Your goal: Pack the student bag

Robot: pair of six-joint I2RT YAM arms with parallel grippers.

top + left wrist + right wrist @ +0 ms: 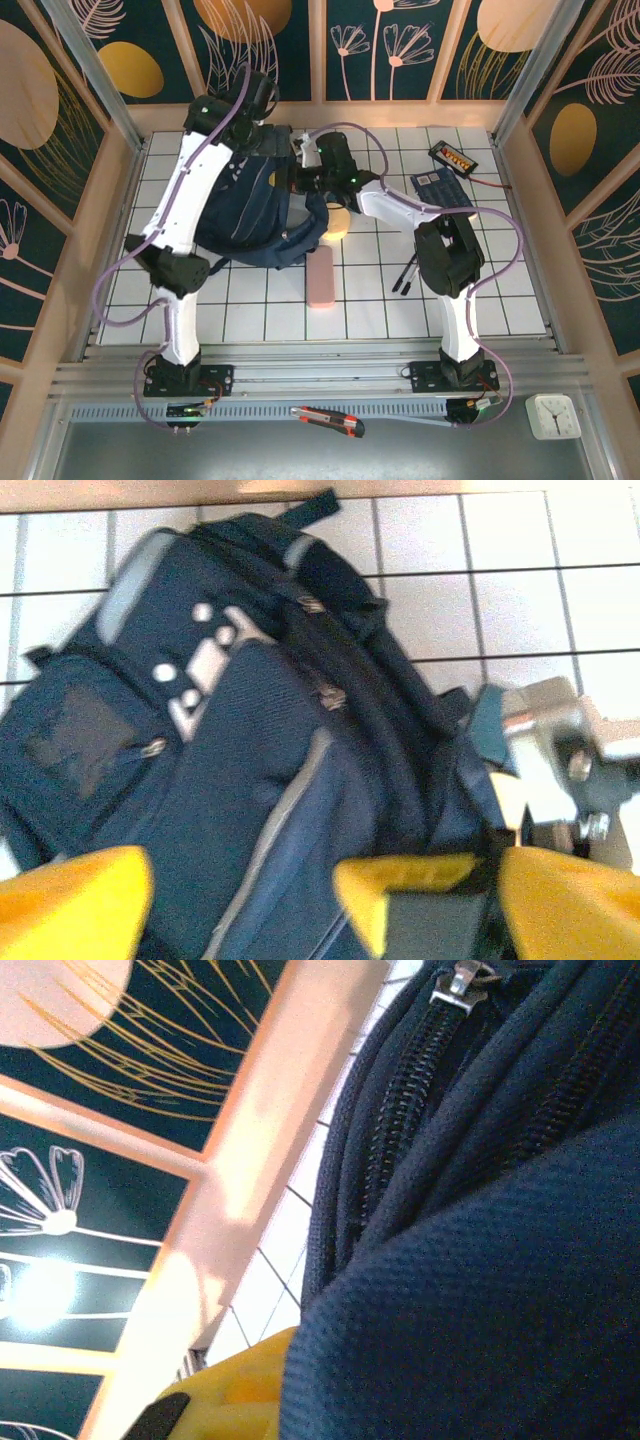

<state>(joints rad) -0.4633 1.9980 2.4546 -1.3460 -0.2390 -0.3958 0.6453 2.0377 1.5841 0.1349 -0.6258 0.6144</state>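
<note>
Left wrist | student bag [260, 740]: woven navy fabric, grey stripe, zips | left hand [290, 905] released | right hand [311, 154]: cannot tell

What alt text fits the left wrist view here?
A navy student bag lies on a white tiled table, zips and grey patches facing up. Yellow fingers of the left gripper, spread open, frame the bottom edge; the right gripper sits at the bag's right side.
</note>
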